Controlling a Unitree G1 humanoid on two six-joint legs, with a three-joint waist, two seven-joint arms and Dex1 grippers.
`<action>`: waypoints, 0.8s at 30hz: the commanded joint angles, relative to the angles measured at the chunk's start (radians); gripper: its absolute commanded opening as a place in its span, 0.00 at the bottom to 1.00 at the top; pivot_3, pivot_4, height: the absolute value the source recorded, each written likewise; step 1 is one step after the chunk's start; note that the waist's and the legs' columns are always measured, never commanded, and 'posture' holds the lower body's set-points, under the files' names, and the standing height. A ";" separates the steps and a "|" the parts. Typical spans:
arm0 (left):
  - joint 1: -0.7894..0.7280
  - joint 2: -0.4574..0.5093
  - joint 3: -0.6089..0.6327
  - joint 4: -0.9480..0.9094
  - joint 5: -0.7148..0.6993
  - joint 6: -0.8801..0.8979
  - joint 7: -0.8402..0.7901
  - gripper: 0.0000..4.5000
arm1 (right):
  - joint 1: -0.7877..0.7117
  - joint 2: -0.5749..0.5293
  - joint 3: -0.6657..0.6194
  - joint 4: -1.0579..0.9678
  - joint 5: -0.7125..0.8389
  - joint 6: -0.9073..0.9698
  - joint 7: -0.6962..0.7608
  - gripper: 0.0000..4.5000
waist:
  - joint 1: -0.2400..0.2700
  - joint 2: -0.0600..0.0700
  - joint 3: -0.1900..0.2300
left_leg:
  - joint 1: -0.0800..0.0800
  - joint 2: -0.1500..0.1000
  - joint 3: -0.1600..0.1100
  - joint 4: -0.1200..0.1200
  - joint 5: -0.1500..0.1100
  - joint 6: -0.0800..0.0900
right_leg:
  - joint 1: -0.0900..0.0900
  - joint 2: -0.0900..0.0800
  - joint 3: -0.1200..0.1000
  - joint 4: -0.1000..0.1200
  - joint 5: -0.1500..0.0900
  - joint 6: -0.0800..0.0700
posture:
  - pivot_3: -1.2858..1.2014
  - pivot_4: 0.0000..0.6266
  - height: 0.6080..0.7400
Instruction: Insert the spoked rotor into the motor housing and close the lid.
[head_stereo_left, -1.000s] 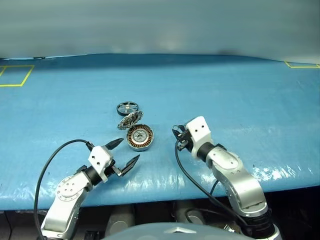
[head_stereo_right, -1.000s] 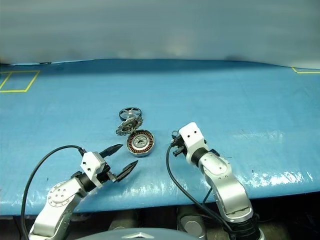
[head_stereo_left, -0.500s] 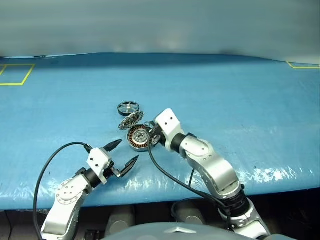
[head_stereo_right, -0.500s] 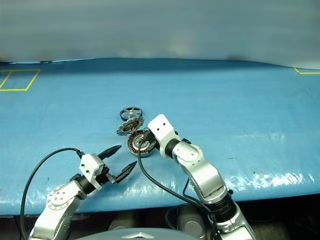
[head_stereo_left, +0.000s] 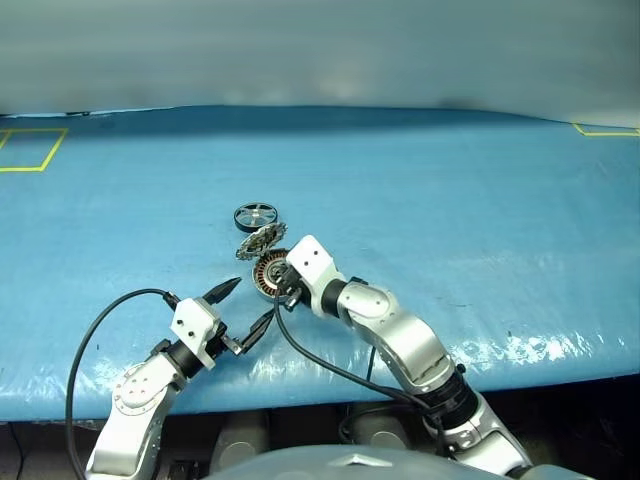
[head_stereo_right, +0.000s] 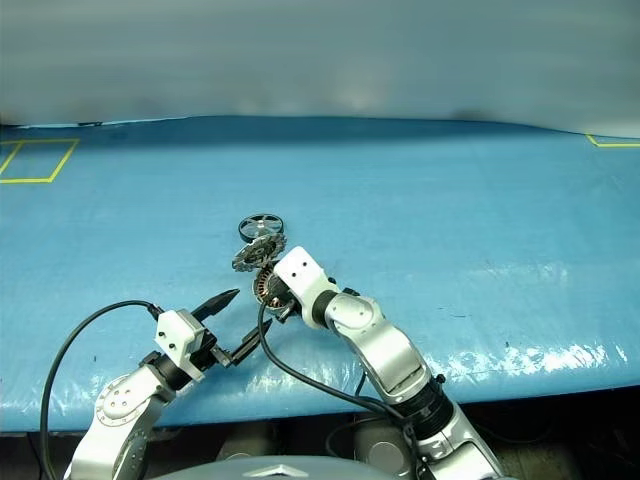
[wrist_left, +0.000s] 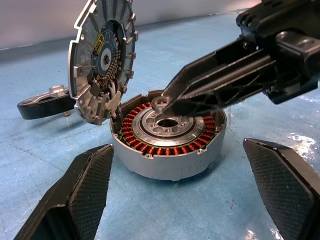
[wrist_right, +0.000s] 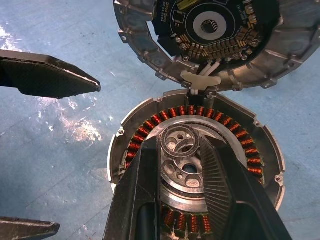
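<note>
right pincer (wrist_right: 181, 150) grasps small ring over housing (wrist_left: 167, 145) hub | left pincer (head_stereo_left: 247, 306) released, near housing | lid (wrist_left: 102, 60) raised | rotor (head_stereo_left: 257, 215) on tabletop (head_stereo_left: 480, 200)

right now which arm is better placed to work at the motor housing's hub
Right. The right end effector is over the motor housing, shut on a small ring at the hub. The left end effector is open, on the housing's near side, touching nothing.
</note>
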 joint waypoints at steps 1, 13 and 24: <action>0.004 -0.006 0.004 -0.008 -0.005 -0.019 0.006 1.00 | -0.011 0.009 -0.001 0.000 -0.001 -0.031 0.006 0.17 | 0.000 0.000 0.000 | 0.000 0.000 0.000 0.000 0.000 0.000 | 0.000 0.000 0.000 0.000 0.000 0.000 | 0.52 0.24 1.00; -0.001 -0.008 -0.001 -0.006 -0.001 -0.013 0.000 1.00 | -0.006 -0.003 -0.028 0.010 -0.005 -0.030 0.007 0.17 | 0.000 0.000 0.000 | 0.000 0.000 0.000 0.000 0.000 0.000 | 0.000 0.000 0.000 0.000 0.000 0.000 | 0.52 0.24 1.00; -0.001 -0.007 -0.001 -0.009 0.001 -0.012 0.000 1.00 | -0.001 0.009 -0.018 0.037 -0.007 -0.038 0.006 0.17 | 0.000 0.000 0.000 | 0.000 0.000 0.000 0.000 0.000 0.000 | 0.000 0.000 0.000 0.000 0.000 0.000 | 0.52 0.24 1.00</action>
